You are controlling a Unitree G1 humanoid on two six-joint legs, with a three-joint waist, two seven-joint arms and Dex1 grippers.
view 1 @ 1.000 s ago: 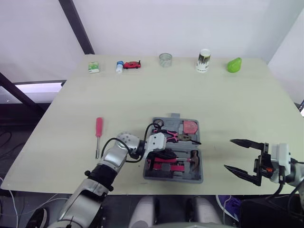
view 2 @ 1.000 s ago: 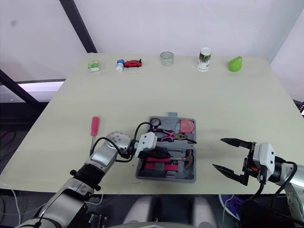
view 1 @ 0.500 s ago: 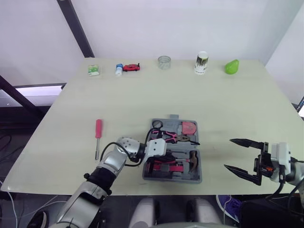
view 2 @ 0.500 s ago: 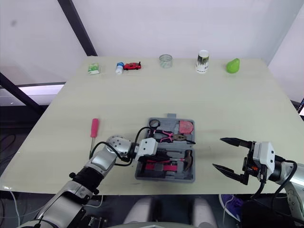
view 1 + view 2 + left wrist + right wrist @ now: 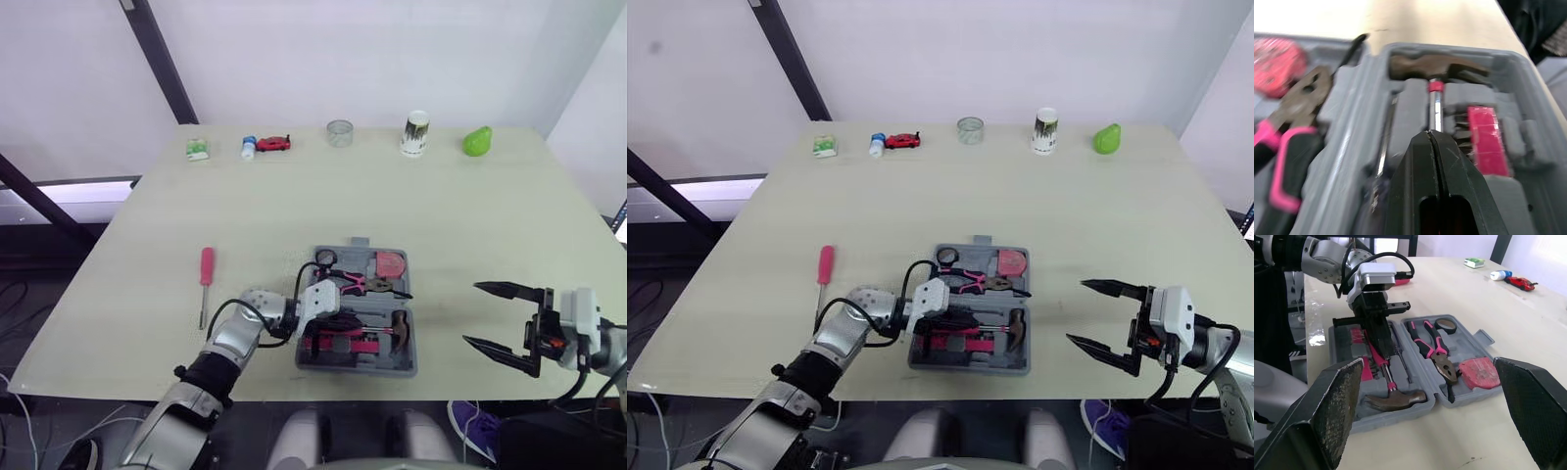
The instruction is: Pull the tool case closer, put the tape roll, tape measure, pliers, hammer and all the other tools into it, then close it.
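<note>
Holding over the near half of the open case [image 5: 404, 338], left gripper [image 5: 1431, 133]: fingers [image 5: 1415, 166] pressed flat together with nothing between them, tips just above the hammer [image 5: 1396, 399] shaft. Hammer lies in its moulded recess, head toward the robot's right, beside a pink bit block [image 5: 1488, 139]. Far half of the case holds the pliers [image 5: 1432, 345], the tape roll [image 5: 1444, 324] (a small black ring by the pliers' handles) and the tape measure [image 5: 392, 262], a red disc in the far right corner. Case sits near the front edge of the surface [image 5: 470, 215], within reach of both arms, so the pull-closer step reads as done. Right gripper [image 5: 472, 313]: fingers spread wide and empty, hovering well to the right of the case. One item outstanding: a red-handled screwdriver [image 5: 205, 274], lying on the surface well apart from the case on the left. Change over the last second: slight. Left gripper has stayed shut at the same spot in the case while its forearm settled a little lower; right gripper has not stirred; no tool has shifted (the small slide of the whole picture is the camera's own). Reading for the task: the hammer appears seated and released, leaving the left arm free. The screwdriver, on its side, looks to be the next fetch, after which the case can be folded shut.
</note>
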